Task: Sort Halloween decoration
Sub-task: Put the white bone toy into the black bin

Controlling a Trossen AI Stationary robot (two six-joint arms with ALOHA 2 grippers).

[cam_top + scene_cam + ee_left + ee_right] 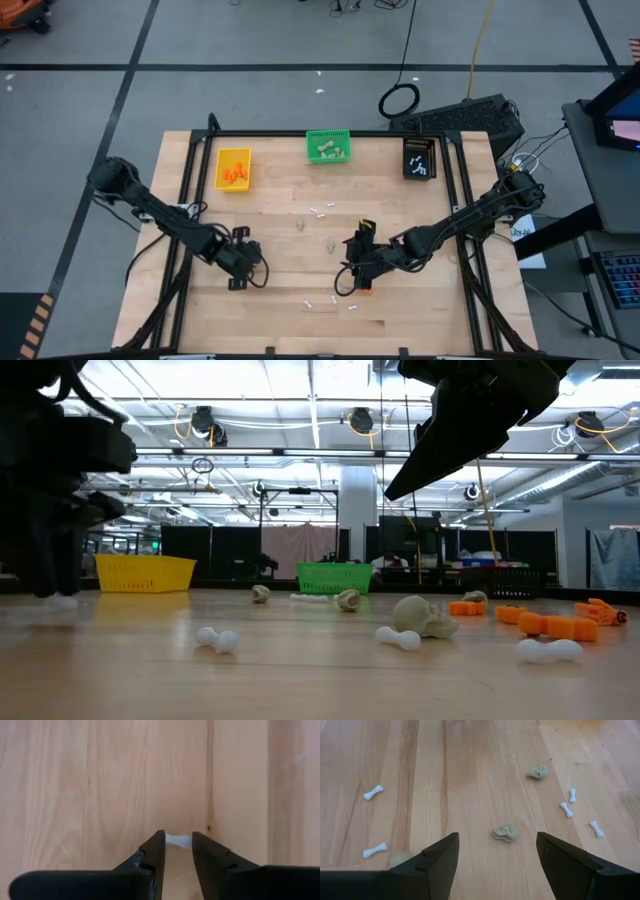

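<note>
**Pinching a bone off the counter**

My left hand (pixel 178 851) is down at the counter (pixel 270 200), its two fingers drawn close on either side of a small white bone (pixel 178 840). The piece sits right between my fingertips and they look to be touching it, but I judge the grip unfinished; the bone still lies on the wood. So the step in hand is the pick of one white piece.

What comes next, as I read it: finish the squeeze, lift straight up, and carry the bone away and forward to the black bin (pixel 420 158), which already holds white pieces. That is a long reach across from this hand, past my other arm, so the lift must clear it. The bone is thin and smooth, and a pinch that is off-centre could flick it out.

My right hand (pixel 497 851) hangs above the counter with fingers spread wide, holding nothing. Just ahead of it, between the fingers, lies a beige skull (pixel 506 832); another skull (pixel 538 771) lies further ahead, and more white bones (pixel 373 792) are scattered to either side. Orange pieces (pixel 560 625) lie loose near that hand too. The yellow bin (pixel 233 168) holds orange, the green bin (pixel 328 147) holds skulls. Much is still unsorted.
</note>
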